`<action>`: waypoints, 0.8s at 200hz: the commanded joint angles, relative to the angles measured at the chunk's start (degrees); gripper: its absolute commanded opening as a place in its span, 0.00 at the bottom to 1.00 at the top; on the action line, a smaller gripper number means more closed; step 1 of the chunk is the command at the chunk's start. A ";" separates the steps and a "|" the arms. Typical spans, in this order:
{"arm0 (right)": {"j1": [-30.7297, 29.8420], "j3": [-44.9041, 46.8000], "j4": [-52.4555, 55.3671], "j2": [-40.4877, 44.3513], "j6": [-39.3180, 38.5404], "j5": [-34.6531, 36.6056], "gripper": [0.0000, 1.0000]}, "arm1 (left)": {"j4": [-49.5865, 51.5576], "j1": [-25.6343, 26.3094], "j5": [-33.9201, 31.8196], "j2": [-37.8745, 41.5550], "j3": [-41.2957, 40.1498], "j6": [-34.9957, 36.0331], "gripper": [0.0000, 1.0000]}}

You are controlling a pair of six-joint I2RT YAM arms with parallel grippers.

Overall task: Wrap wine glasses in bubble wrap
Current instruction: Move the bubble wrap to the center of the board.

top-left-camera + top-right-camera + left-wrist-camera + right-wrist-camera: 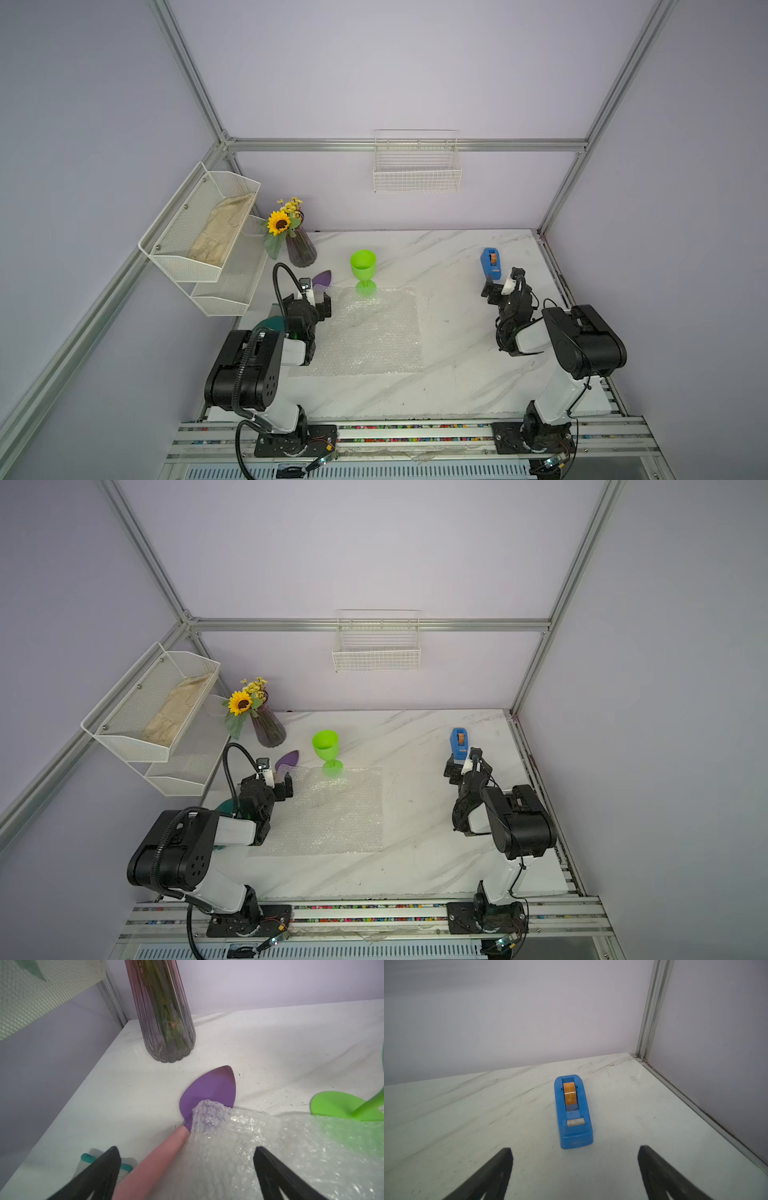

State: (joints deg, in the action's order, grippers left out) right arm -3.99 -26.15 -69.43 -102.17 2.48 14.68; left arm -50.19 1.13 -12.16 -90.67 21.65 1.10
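Observation:
The lime-green wine glass [363,266] [325,746] stands upright at the far edge of the bubble wrap [370,332] [332,812], which lies flat on the marble table. In the left wrist view the glass's round foot [336,1105] touches the crinkled sheet [291,1147]. My left gripper [318,299] [187,1149] hangs open over the sheet's far left corner and holds nothing. My right gripper [500,282] [575,1149] is open and empty, far right of the sheet, facing a blue tape dispenser [574,1111].
A purple spatula [209,1093] with a pink handle lies partly under the wrap's corner, beneath my left gripper. A ribbed purple vase [300,249] with flowers stands behind it. A teal glove [87,1157] lies at the left edge. A mesh rack [199,232] hangs on the left wall.

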 commanded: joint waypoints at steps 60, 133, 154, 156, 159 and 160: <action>-0.27 0.16 -2.75 -0.14 0.10 0.18 0.97 | -4.03 -0.37 0.22 0.59 0.14 -1.05 1.00; -2.41 -9.59 23.32 9.95 0.18 0.94 0.97 | 2.00 0.09 -8.27 8.55 0.28 -2.79 1.00; -2.88 -18.06 40.05 11.75 8.33 -6.69 0.95 | 18.04 0.62 -11.67 16.05 5.65 -6.03 1.00; -3.07 -18.72 41.14 11.78 9.43 -7.74 0.95 | 19.28 0.63 -12.01 16.56 6.27 -6.80 1.00; -3.12 -19.85 43.03 11.74 10.96 -9.59 0.94 | 21.89 0.81 -12.08 17.17 7.09 -7.70 1.00; -3.13 -20.14 43.49 11.69 11.40 -10.16 0.94 | 22.77 0.81 -12.13 17.40 7.40 -8.10 1.00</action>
State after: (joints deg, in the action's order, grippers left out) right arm -6.15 -37.93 -46.39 -92.99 4.64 13.28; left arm -41.39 1.28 -18.48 -80.34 22.22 -0.62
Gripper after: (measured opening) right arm 0.951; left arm 0.999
